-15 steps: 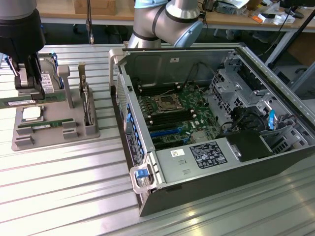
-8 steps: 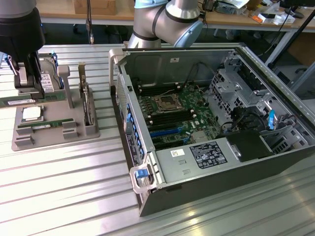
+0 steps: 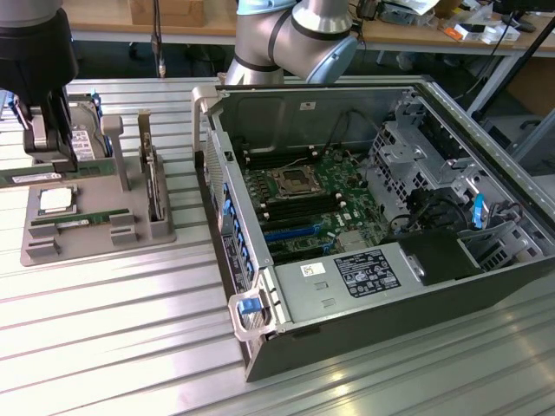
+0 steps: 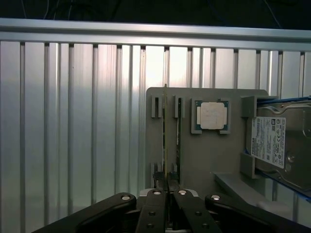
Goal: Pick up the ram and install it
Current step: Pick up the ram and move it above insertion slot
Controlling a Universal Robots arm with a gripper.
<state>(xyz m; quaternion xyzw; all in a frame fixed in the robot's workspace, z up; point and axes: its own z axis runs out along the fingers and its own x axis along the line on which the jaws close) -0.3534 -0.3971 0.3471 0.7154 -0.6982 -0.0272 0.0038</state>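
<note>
1. The gripper (image 4: pixel 167 183) is pinched shut on the ram (image 4: pixel 165 131). From the wrist view the stick is edge-on and runs right in between the two black fingers (image 4: pixel 156 194), near the middle of it.
2. In the exterior view the ram shows its flat green side and white label. It hangs level under the gripper at the exterior view's far left, over the grey holder (image 3: pixel 130 234).
3. It looks raised a bit out of its slot rather than seated, but I can't tell that for sure.
4. A second green stick (image 3: pixel 74 221) sits in the holder, just beside the held one.
5. Also on the holder are the square silver processor (image 3: pixel 54 201), lying flat next to the sticks, and the hard drive (image 3: pixel 84 143), lying label side up just behind the gripper.
6. The open computer case (image 3: pixel 347 338) lies on the ribbed metal table (image 3: pixel 104 329), well apart from the holder toward the exterior view's right.
7. Inside, the motherboard (image 3: pixel 312 199) is in plain sight, with rows of black memory slots (image 3: pixel 295 212) on either side of the processor socket.
8. The arm (image 3: pixel 295 35) comes in over the far side of the case.
</note>
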